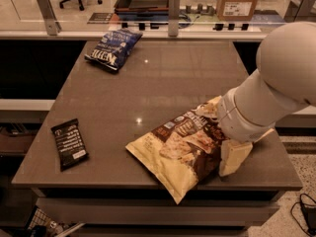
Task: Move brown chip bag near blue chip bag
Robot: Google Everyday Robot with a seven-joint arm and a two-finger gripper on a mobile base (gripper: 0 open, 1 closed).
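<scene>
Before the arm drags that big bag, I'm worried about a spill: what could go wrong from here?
The brown chip bag hangs one corner over the table's near edge, so a slip could drop it. The claw sits at the bag's right end; the crinkly bag may slide free. The blue chip bag lies at the far left corner, so the carry is long.

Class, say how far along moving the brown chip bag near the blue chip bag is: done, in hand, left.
Done: the gripper is at the right end of the brown chip bag. In hand: apparently getting hold there. Left: the whole move; the bag lies front-right on the table, the blue chip bag at the far-left corner.
</scene>
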